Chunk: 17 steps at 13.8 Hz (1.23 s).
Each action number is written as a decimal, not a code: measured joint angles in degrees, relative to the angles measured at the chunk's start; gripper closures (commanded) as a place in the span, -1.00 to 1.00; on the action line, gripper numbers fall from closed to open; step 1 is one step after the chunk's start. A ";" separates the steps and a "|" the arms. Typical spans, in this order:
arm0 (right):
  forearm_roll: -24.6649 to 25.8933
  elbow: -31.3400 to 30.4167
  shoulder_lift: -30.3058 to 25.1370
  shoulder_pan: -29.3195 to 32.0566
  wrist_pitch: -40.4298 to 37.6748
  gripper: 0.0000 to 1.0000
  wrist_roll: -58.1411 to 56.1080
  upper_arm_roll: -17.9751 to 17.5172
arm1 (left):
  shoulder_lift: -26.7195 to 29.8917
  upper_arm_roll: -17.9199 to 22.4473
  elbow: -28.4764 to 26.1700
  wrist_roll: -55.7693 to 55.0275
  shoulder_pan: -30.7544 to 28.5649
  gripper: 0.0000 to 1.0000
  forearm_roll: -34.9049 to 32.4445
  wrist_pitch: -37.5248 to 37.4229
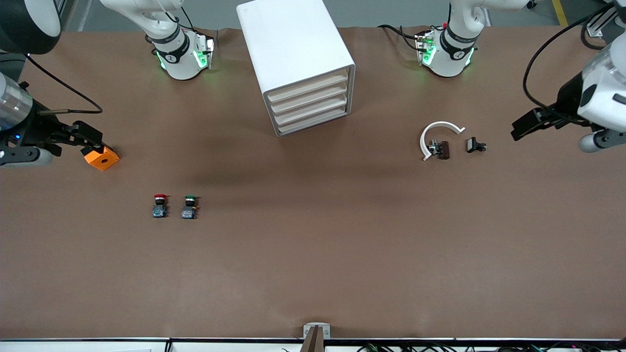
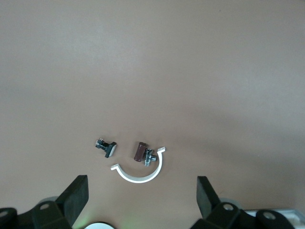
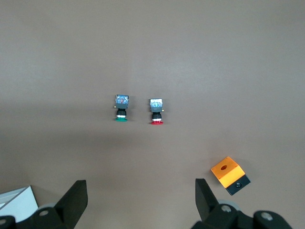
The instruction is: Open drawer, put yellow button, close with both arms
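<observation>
The yellow button shows in the front and right wrist views. The white cabinet (image 1: 298, 54) stands at the robots' side of the table, and its four drawers (image 1: 310, 103) are all shut. My left gripper (image 1: 519, 129) is open and empty, above the table at the left arm's end; in the left wrist view (image 2: 142, 185) its fingers stand wide apart high above a white curved clamp (image 2: 143, 174). My right gripper (image 1: 92, 141) is open and empty at the right arm's end, high above the table where the yellow button lies. In the right wrist view (image 3: 141, 188) the yellow button (image 3: 230, 175) lies off to one side of a finger.
A red-capped button (image 1: 159, 205) (image 3: 156, 111) and a green-capped button (image 1: 189, 207) (image 3: 121, 108) stand side by side, nearer the front camera than the yellow button. The white clamp (image 1: 438, 131), a brown part (image 1: 444, 149) and a small black part (image 1: 475, 145) (image 2: 106, 147) lie on the table, far below the left gripper.
</observation>
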State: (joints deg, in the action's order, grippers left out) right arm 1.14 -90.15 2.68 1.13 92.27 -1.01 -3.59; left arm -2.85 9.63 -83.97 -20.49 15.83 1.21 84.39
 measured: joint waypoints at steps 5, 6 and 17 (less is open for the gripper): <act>-0.01 3.62 -0.87 -0.01 -6.63 -1.00 0.00 -0.10 | 3.23 -15.84 -3.96 3.01 -13.85 -1.00 0.00 0.06; -0.01 3.78 -0.88 -0.01 -7.02 -1.00 0.00 -0.01 | 3.62 -16.12 -4.40 3.18 -13.92 -1.00 0.00 0.06; 0.07 5.74 -0.87 0.10 -8.41 -1.00 0.00 0.45 | 4.34 -15.99 -4.74 12.44 -18.78 -1.00 -0.05 -0.29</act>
State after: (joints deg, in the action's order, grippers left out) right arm 1.21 -84.41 1.80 1.23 83.86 -1.01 -3.14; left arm 1.49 -6.36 -88.71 -8.05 -2.94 1.16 84.11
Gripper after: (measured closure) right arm 0.000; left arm 0.000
